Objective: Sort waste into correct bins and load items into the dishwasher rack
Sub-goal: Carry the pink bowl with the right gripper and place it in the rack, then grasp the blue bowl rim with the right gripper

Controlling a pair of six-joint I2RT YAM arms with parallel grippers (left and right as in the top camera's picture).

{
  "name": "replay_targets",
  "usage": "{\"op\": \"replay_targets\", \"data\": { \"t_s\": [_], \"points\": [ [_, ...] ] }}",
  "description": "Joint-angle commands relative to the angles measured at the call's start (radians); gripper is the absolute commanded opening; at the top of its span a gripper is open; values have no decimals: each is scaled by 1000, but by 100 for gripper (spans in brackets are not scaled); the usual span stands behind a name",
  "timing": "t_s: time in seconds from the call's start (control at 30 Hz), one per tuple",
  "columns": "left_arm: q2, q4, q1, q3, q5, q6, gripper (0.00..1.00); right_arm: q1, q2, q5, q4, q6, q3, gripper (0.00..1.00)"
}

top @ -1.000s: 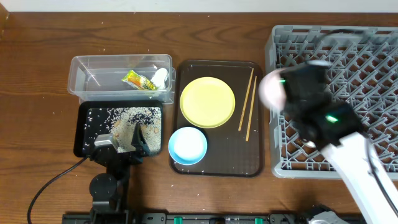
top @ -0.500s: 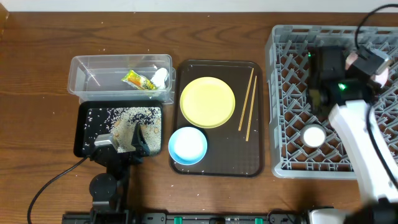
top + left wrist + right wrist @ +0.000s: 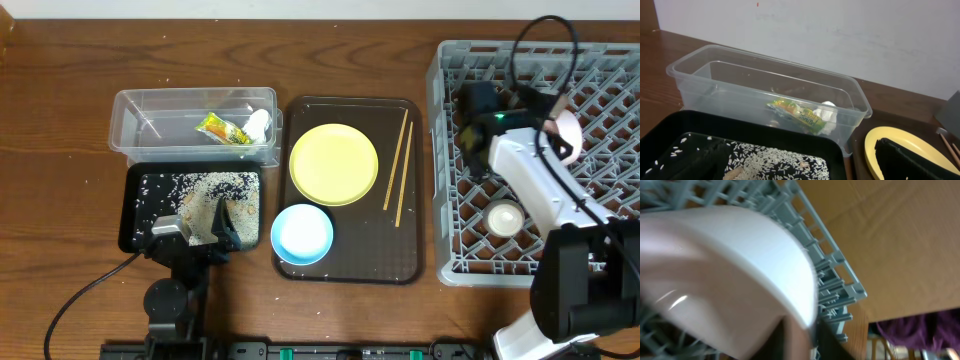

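My right gripper is shut on the rim of the white-pinkish bowl and holds it tilted over the grey dishwasher rack. The bowl fills the right wrist view, with the rack lattice behind it. A small white cup stands in the rack. The yellow plate, the light-blue bowl and two chopsticks lie on the brown tray. My left gripper is open at the black tray, which holds rice grains.
The clear tub holds the green-and-orange wrapper and the white scrap; both also show in the left wrist view. The dark-brown serving tray lies between the bins and the rack. A cable loops above the rack.
My right arm has carried the white-pinkish bowl from the rack's left edge to over its middle-right part. The white cup has come into view. The left arm has not moved.
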Motion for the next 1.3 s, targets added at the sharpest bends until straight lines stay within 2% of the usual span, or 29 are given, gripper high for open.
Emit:
{"op": "replay_targets", "data": {
  "t_s": [0.0,0.3,0.4,0.5,0.6,0.73,0.83,0.97,1.07,1.17,1.23,1.27],
  "points": [
    [-9,-36,5,-19,-8,-12,96,72,-13,2,-21,2,6,57],
    [-9,-36,5,-19,-8,-13,96,236,-133,-202,-19,1,7,57],
    [-9,-36,5,-19,-8,-12,96,311,-182,-306,10,-76,7,57],
    [-9,-36,5,-19,-8,-13,96,406,-225,-493,70,-209,7,57],
    [-9,-36,5,-19,-8,-12,96,509,-237,-784,143,-357,7,58],
    [-9,-36,5,-19,-8,-13,96,616,-199,-1143,201,-391,6,58],
    [-9,-36,5,-19,-8,-12,96,665,-127,-1179,191,-379,6,58],
    [-9,-36,5,-19,-8,-12,96,687,-6,-1181,156,-379,6,52],
    [-9,-36,5,-19,-8,-13,96,687,63,-1186,111,-348,6,42],
    [-9,-36,5,-19,-8,-13,96,687,102,-1255,105,-339,6,36],
    [-9,-36,5,-19,-8,-13,96,691,111,-1286,112,-344,6,24],
    [-9,-36,5,-19,-8,-12,96,692,111,-1285,113,-344,6,22]
  ]
}}
